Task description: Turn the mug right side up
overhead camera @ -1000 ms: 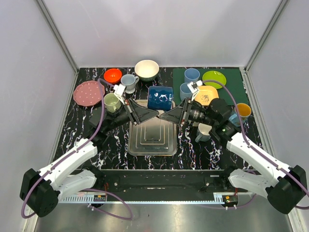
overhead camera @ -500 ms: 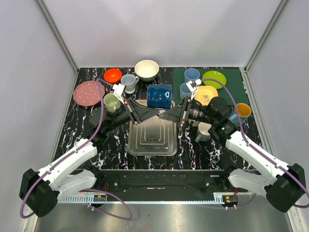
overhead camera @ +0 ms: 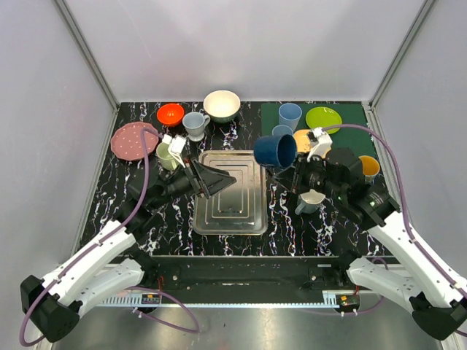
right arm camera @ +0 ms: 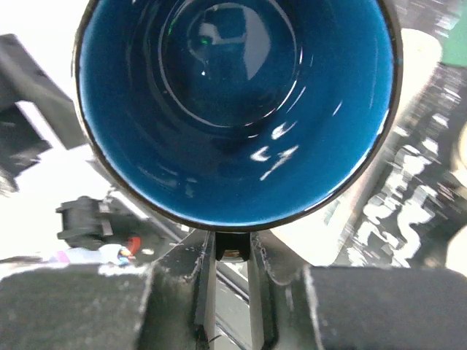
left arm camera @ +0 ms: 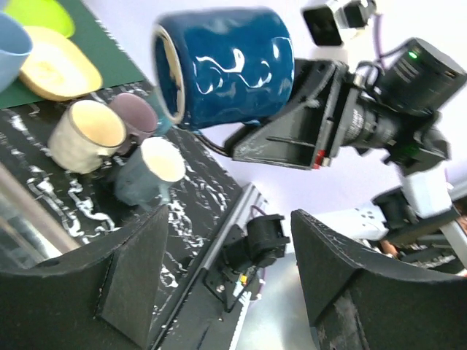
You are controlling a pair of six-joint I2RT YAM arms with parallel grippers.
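Right pincer [overhead camera: 290, 165]: you have it clamped on the blue mug [overhead camera: 275, 151]. In the right wrist view the gap is narrow, and the mug's handle sits caught between the two fingers [right arm camera: 179, 284].

Mug: it is off the table, carried out ahead of the right pincer's tips. It lies on its side, not upright. The mouth is turned back toward the right wrist, so that view looks straight down the glossy blue inside [right arm camera: 241, 109]. The base points away from that pincer.

Left pincer [overhead camera: 221, 179]: the jaws are wide with nothing between the fingers [left arm camera: 135, 277]. From your left wrist view the mug [left arm camera: 226, 65] hangs beyond and above the left tips, well apart and not touching. The right pincer [left arm camera: 292, 131] grips it from the far side.

Under the left pincer is the metal tray [overhead camera: 241, 213]. The mug hangs past the left tips, over the tray's far corner on the right pincer's side. A pale cup [overhead camera: 311, 200] stands on the marbled table [overhead camera: 288, 233], just behind and below the right pincer.
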